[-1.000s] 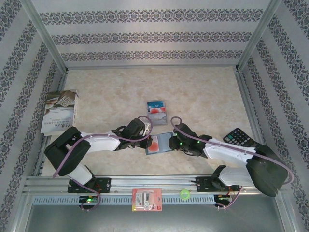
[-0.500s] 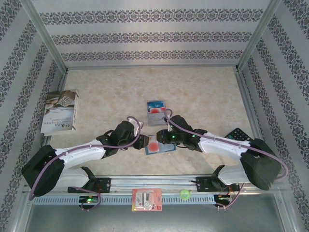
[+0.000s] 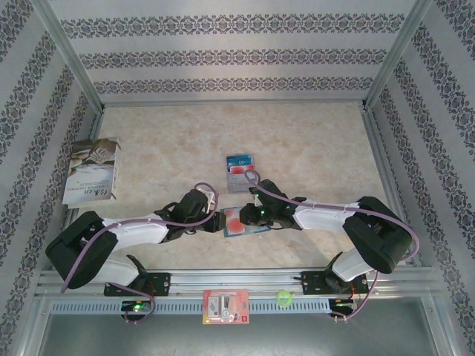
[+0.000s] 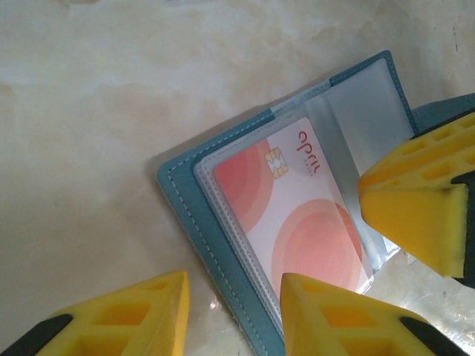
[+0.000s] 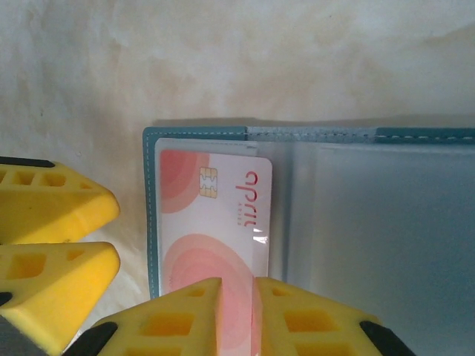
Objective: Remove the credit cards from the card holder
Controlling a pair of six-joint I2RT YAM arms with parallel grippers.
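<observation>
You can read one word: "april", in thin red lower-case letters on the red-and-white card (image 4: 297, 222) in the clear pocket of the card holder (image 4: 215, 259), just beside the card's gold chip (image 4: 276, 162). In the left wrist view it stands at the card's upper right. In the right wrist view it runs sideways along the card's right edge. A smaller line next to it is too fine to read. In the top view, the print on the book (image 3: 93, 172) at left, the blue card (image 3: 239, 161) at centre and the packet (image 3: 225, 306) at the bottom edge is too small to make out.
</observation>
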